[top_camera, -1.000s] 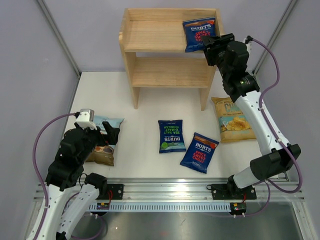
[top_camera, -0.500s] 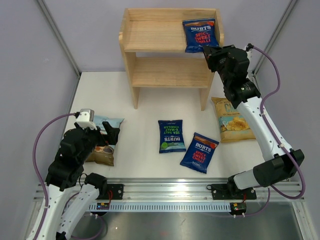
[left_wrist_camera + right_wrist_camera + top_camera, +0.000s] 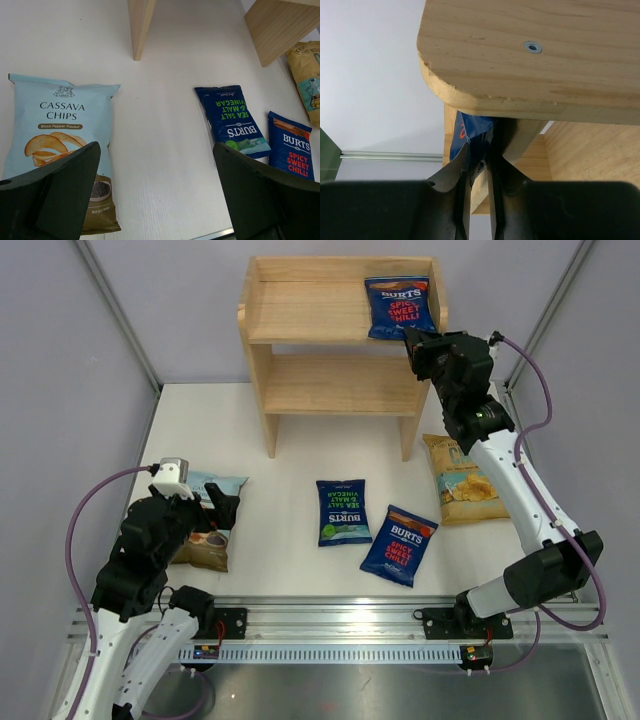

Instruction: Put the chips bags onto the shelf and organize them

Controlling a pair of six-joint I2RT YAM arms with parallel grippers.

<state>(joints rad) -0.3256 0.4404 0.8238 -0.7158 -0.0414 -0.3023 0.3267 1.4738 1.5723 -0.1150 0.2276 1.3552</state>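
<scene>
The right end effector (image 3: 479, 152) looked pressed together, apparently pinching the Burts bag (image 3: 400, 306) on the shelf (image 3: 300, 310); the left end effector (image 3: 156, 150) hung spread.

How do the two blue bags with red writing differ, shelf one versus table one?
The shelf bag lies on the top tier of the shelf, fairly square to it; the table bag lies on the table, turned askew. The right end effector sits at the shelf bag's near edge; nothing touches the table bag. Both are dark blue Burts Spicy Sweet Chilli.
</scene>
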